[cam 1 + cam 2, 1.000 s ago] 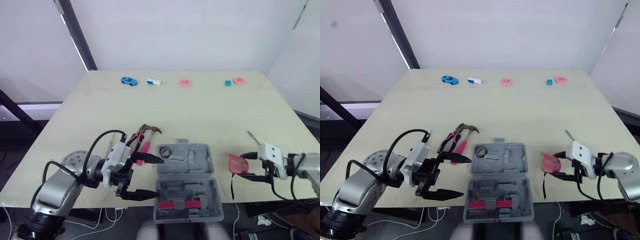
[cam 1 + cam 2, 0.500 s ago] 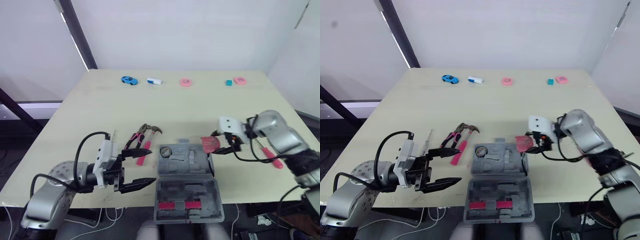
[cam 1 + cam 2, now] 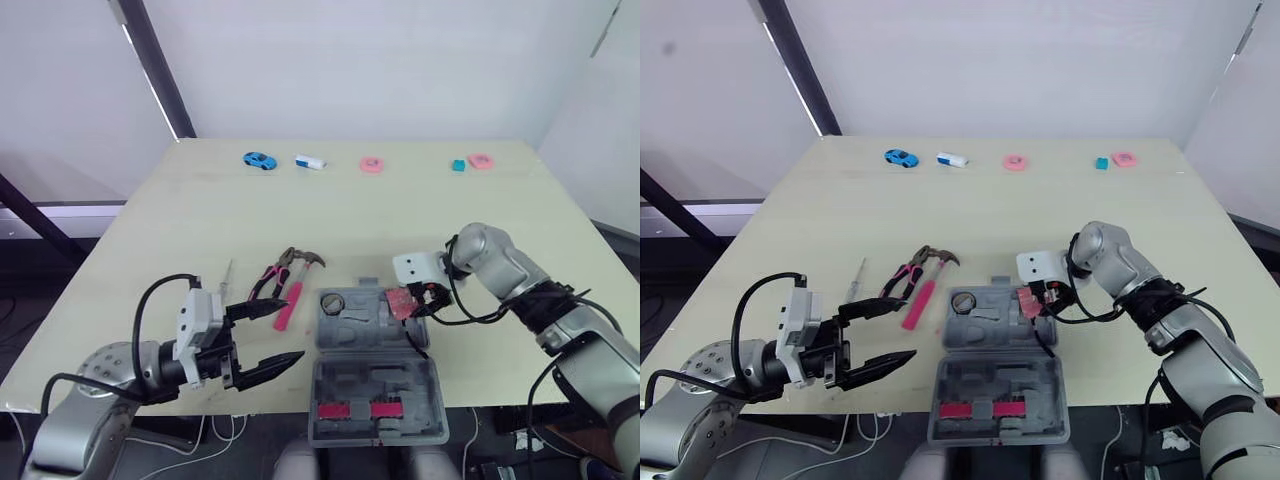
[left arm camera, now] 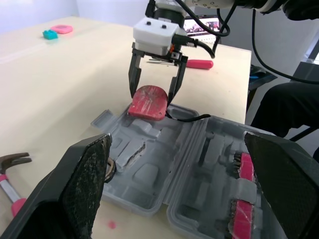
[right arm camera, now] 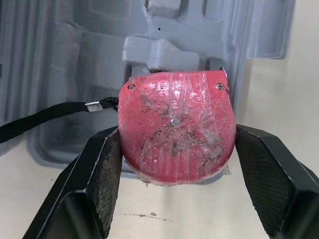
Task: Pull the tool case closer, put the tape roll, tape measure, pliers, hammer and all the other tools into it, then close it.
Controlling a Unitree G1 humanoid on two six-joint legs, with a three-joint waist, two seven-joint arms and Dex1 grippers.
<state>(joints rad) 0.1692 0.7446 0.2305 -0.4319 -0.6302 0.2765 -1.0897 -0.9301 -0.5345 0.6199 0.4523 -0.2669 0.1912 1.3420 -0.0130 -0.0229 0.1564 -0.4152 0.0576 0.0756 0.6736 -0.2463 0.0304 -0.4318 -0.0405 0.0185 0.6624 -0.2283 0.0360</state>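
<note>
The two head cameras look forward and down over the pale yellow table (image 3: 400, 215) from well back; the open grey plastic tool case (image 3: 365, 378) sits low centre in both. The left wrist camera faces across that case toward the right gripper (image 4: 152, 97). The right wrist camera looks closely at the red rounded tape measure (image 5: 177, 134), which the left wrist view also shows.

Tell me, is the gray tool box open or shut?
Open. The case lies flat with both halves spread, its moulded slots showing. The right gripper holds the tape measure at the edge of its far half.
</note>
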